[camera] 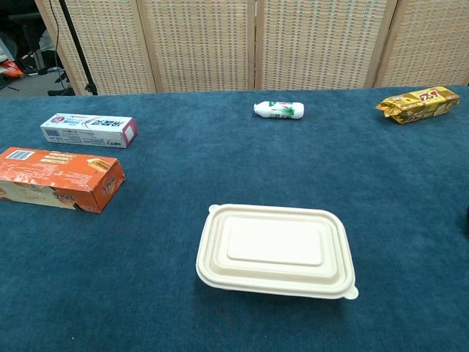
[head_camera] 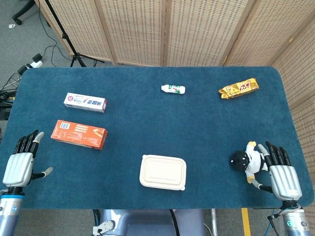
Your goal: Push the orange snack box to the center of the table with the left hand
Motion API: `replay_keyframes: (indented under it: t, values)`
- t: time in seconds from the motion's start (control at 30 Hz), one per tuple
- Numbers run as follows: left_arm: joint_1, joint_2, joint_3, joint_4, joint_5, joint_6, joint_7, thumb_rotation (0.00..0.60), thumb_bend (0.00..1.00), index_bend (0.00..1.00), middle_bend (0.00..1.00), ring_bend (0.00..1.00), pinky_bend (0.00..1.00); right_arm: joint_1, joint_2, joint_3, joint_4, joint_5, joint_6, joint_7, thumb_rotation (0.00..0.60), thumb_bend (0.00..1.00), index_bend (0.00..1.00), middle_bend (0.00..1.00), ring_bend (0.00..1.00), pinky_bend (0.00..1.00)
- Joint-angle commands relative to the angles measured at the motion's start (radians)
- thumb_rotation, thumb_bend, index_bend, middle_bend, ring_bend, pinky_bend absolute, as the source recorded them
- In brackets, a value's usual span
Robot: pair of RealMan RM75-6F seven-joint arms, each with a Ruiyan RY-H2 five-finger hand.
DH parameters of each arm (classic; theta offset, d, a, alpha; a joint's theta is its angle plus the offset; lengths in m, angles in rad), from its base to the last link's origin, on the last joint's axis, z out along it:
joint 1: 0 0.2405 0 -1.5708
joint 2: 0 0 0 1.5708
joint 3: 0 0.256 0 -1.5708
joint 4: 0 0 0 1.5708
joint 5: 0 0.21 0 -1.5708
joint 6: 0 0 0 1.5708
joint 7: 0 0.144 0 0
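The orange snack box [head_camera: 79,134] lies flat on the left side of the blue table [head_camera: 197,128]; the chest view shows the box [camera: 58,178] at its left edge. My left hand [head_camera: 20,162] hovers at the table's front left corner, fingers apart and empty, a short way left and in front of the box. My right hand [head_camera: 281,173] is at the front right corner, fingers spread, with nothing in it. Neither hand appears in the chest view.
A white toothpaste box [head_camera: 85,102] lies behind the snack box. A cream lidded container [head_camera: 163,172] sits front centre. A small white bottle [head_camera: 173,89] and a yellow snack packet [head_camera: 239,88] lie at the back. A black-and-white plush toy [head_camera: 245,159] sits beside my right hand.
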Motion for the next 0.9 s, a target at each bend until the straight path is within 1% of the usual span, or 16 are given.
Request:
replay_keyframes:
  t: [0.03,0.13,0.2,0.23,0.27,0.3,0.43,0.47,0.6,0.77,0.83,0.87,0.9]
  values:
    - [-0.012,0.028,-0.017,-0.026,-0.039,-0.05,-0.093,0.6,0.01,0.0,0.0,0.0,0.0,0.0,0.001,0.0,-0.001,0.0,-0.001,0.0,0.6,0.05,0.02,0.0,0.0,0.0]
    - [-0.029,0.066,-0.028,-0.05,-0.077,-0.116,-0.172,0.6,0.01,0.0,0.0,0.0,0.0,0.0,0.0,0.0,0.0,-0.002,0.001,-0.001,0.6,0.05,0.02,0.0,0.0,0.0]
    - [-0.048,0.109,-0.037,-0.074,-0.104,-0.194,-0.284,0.6,0.01,0.0,0.0,0.0,0.0,0.0,-0.001,0.001,0.002,-0.002,0.002,-0.001,0.6,0.05,0.02,0.0,0.0,0.0]
    - [-0.063,0.139,-0.044,-0.094,-0.129,-0.262,-0.388,0.6,0.01,0.0,0.0,0.0,0.0,0.0,-0.002,0.001,0.002,-0.001,0.001,-0.002,0.6,0.05,0.02,0.0,0.0,0.0]
    - [-0.091,0.195,-0.056,-0.097,-0.144,-0.367,-0.531,0.6,0.01,0.0,0.0,0.0,0.0,0.001,-0.003,0.001,0.002,-0.001,0.0,-0.005,0.6,0.05,0.02,0.0,0.0,0.0]
    - [-0.106,0.225,-0.061,-0.089,-0.139,-0.424,-0.61,0.6,0.01,0.0,0.0,0.0,0.0,0.001,-0.003,0.001,0.001,-0.001,0.0,-0.007,0.6,0.05,0.02,0.0,0.0,0.0]
    - [-0.143,0.284,-0.077,-0.039,-0.099,-0.56,-0.876,0.6,0.01,0.0,0.0,0.0,0.0,0.0,-0.006,0.001,0.004,-0.004,0.005,-0.008,0.6,0.05,0.02,0.0,0.0,0.0]
    - [-0.148,0.289,-0.078,-0.03,-0.088,-0.574,-0.908,0.6,0.01,0.0,0.0,0.0,0.0,0.0,-0.006,0.001,0.004,-0.005,0.005,-0.008,0.6,0.05,0.02,0.0,0.0,0.0]
    - [-0.187,0.314,-0.089,0.022,-0.05,-0.689,-1.146,0.6,0.01,0.0,0.0,0.0,0.0,0.001,-0.009,0.0,0.006,-0.007,0.005,-0.012,0.6,0.05,0.02,0.0,0.0,0.0]
    - [-0.227,0.327,-0.09,0.083,0.016,-0.786,-1.374,0.6,0.01,0.0,0.0,0.0,0.0,0.001,-0.011,0.001,0.008,-0.005,0.005,-0.012,0.6,0.05,0.02,0.0,0.0,0.0]
    - [-0.246,0.331,-0.086,0.113,0.056,-0.82,-1.489,0.6,0.01,0.0,0.0,0.0,0.0,0.001,-0.012,0.002,0.01,-0.003,0.005,-0.011,0.6,0.05,0.02,0.0,0.0,0.0]
    - [-0.263,0.335,-0.083,0.145,0.077,-0.849,-1.577,0.6,0.01,0.0,0.0,0.0,0.0,0.001,-0.012,0.002,0.01,-0.003,0.003,-0.012,0.6,0.05,0.02,0.0,0.0,0.0]
    - [-0.28,0.335,-0.079,0.177,0.097,-0.872,-1.635,0.6,0.01,0.0,0.0,0.0,0.0,0.002,-0.013,0.002,0.01,-0.003,0.002,-0.014,0.6,0.05,0.02,0.0,0.0,0.0]
